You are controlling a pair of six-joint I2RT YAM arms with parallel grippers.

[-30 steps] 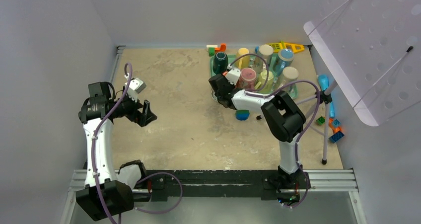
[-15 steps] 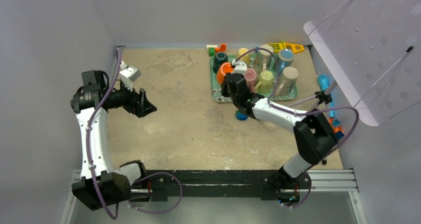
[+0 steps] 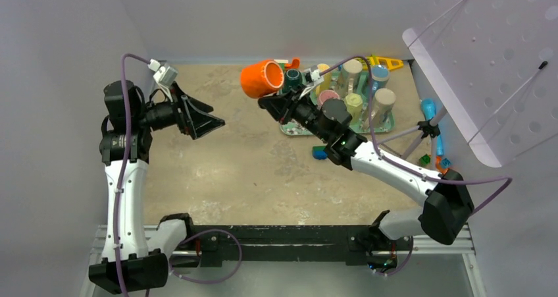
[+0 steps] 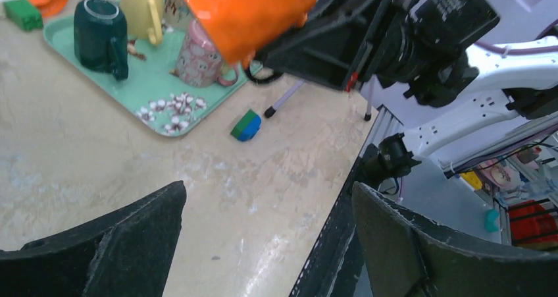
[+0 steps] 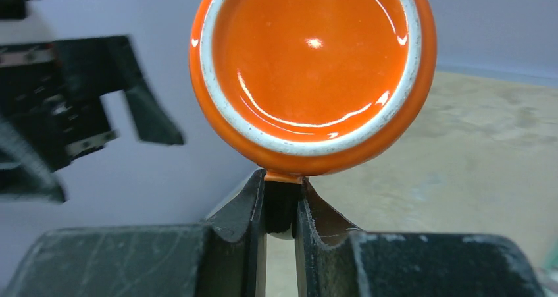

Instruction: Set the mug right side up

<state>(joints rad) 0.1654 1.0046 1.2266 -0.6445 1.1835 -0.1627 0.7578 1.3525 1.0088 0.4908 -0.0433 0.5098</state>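
right gripper [image 5: 279, 208]: fingers clamped on the handle of the orange mug [image 5: 312, 66]. The mug body sits just past the fingertips, up in the air off the table [image 3: 224, 172]. The mug is tipped on its side. A round end with a whitish ring faces the right wrist camera; can't tell if that's the mouth or the base.

left gripper [image 3: 205, 118]: fingers spread wide, nothing between them. The mug is out ahead of its tips, apart from them.

Beyond the left fingers, below the mug: green tray [image 4: 164, 106] holding a dark green mug [image 4: 99, 37] and a pink mug [image 4: 197, 60]. A blue-green block [image 4: 245, 126] lies just beside the tray.
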